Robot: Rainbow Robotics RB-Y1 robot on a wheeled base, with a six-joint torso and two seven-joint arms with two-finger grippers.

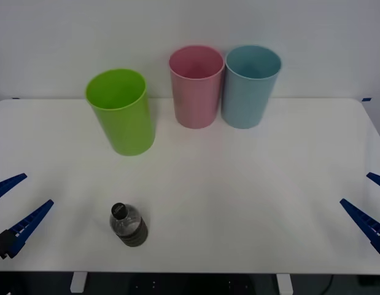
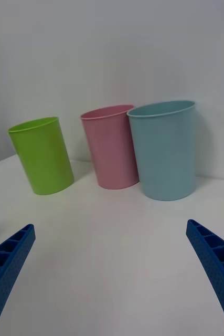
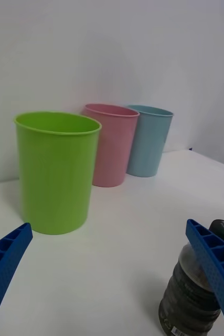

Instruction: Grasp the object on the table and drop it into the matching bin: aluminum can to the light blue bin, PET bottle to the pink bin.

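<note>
- Front view is showing the bottle [image 1: 128, 225] standing upright on the white counter [image 1: 239, 184], near the front edge and on the robot's left side.
- Its black cap [image 1: 119, 210] is sitting on top, with a dark label around the lower part.
- Three bins are standing in a loose row toward the back of the counter: the green bin [image 1: 121, 112] on the left and a little forward, the pink bin [image 1: 196, 86] in the middle, the blue bin [image 1: 250, 86] just beside the pink one on the right.
- The left pincer [image 1: 16, 203] is hovering open at the left edge, its blue fingers spread, near the bottle but not touching it.
- Left wrist view is showing the bottle [image 3: 195, 289] partly behind one finger [image 3: 216, 273].
- The right pincer [image 1: 369, 203] is hanging open at the right edge, well apart from the bottle.
- Right wrist view is facing the three bins, the blue bin [image 2: 163, 149] being nearest.
</note>
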